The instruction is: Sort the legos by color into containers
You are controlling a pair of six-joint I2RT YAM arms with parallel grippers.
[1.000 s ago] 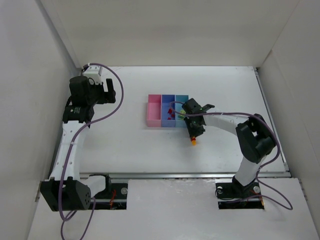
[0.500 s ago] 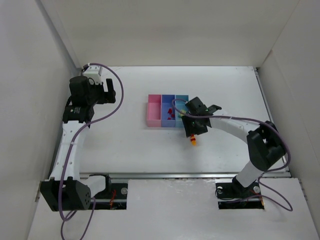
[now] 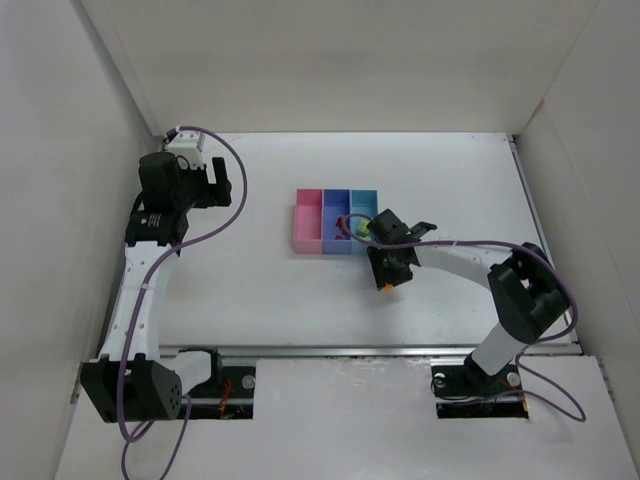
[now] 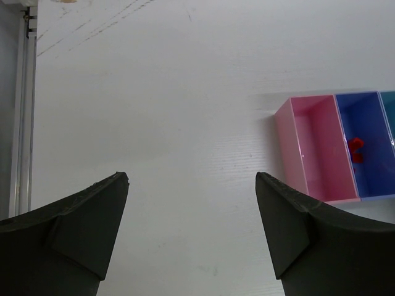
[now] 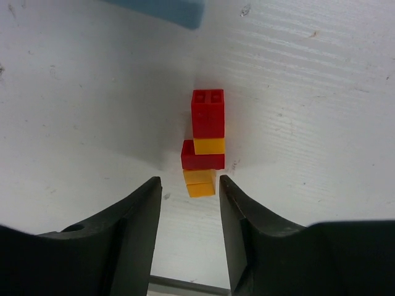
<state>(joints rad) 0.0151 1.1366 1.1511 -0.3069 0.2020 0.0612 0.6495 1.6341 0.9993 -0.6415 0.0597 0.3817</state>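
The red-and-orange lego stack (image 5: 203, 145) lies on the counter (image 5: 308, 92) at the centre of the right wrist frame, its near end between the narrowly parted, empty right fingers (image 5: 133, 234), which should advance and close squarely on its sides; the left fingers (image 4: 80, 228) gape wide, idle.

A white table (image 3: 260, 290) fills the middle of the top view, boxed in by plain white panels: a back wall (image 3: 330, 60) at 12 o'clock, a left wall (image 3: 50, 200) at 9 and a right wall (image 3: 600, 200) at 3. A metal rail (image 3: 350, 350) runs along the table's near edge at 6 o'clock. Another strip (image 3: 545, 240), probably metal too, borders it toward 3. The light is even and soft, the shadows faint. Up close the tabletop shows fine ribbing, small specks and thin scuff lines (image 4: 92, 28). In the left wrist view a grey rail (image 4: 23, 111) lines its edge at 9 o'clock.
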